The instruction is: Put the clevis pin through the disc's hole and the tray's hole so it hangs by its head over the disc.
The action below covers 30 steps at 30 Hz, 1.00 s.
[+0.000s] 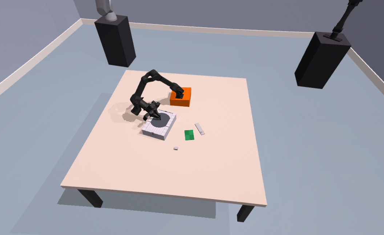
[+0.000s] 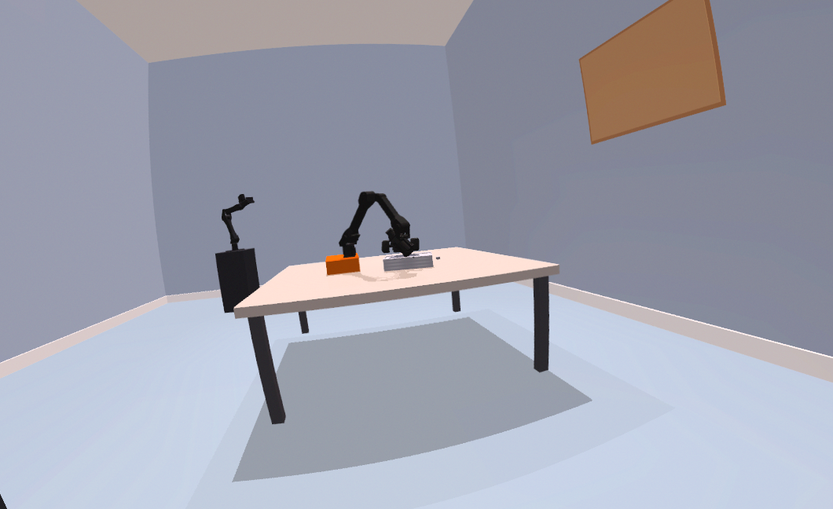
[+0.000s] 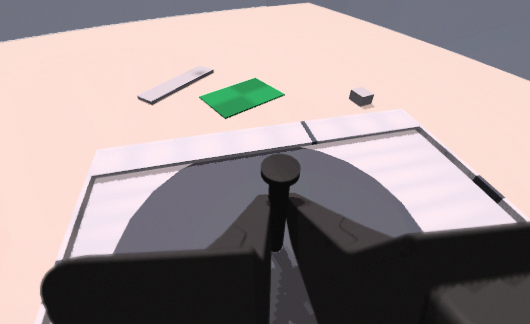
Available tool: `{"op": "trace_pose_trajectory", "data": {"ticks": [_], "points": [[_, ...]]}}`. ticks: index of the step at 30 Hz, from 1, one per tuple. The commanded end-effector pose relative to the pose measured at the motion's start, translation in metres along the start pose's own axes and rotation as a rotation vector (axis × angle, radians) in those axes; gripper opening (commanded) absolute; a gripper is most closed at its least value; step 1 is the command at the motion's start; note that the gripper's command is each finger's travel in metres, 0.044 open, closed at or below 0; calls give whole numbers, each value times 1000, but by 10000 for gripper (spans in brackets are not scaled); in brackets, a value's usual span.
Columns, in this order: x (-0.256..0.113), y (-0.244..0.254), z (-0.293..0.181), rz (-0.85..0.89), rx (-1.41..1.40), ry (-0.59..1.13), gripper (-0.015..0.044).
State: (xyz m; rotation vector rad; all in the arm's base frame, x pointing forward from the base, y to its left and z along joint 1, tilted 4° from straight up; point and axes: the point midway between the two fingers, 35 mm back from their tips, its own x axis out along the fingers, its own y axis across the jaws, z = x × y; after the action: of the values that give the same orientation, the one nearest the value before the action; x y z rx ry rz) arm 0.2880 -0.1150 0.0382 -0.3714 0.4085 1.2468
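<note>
Wrist view, jaws [image 1: 160,117] [image 2: 409,254]: closed on the pin's shank
Pin [image 3: 280,170]: head up, above the disc's middle; whether its tip is in the hole, cannot tell
Disc [image 1: 165,121] [image 3: 177,210]: flat inside the tray [image 1: 154,131] [image 2: 408,261] [image 3: 202,146]
Tray: on the table [image 1: 123,163] [image 2: 470,272] [image 3: 52,100]

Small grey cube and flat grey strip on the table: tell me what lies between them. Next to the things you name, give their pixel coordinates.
A flat green checkered square [image 1: 189,135] [image 3: 242,98] lies between them, as both the top and wrist views show.
</note>
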Motion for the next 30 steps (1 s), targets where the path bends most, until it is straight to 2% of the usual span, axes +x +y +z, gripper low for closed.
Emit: {"op": "trace_pose_trajectory", "data": {"ticks": [1,30], "points": [[0,0,-1,2,-4,1,0],[3,-7,0,2,-5,1,0]]}}
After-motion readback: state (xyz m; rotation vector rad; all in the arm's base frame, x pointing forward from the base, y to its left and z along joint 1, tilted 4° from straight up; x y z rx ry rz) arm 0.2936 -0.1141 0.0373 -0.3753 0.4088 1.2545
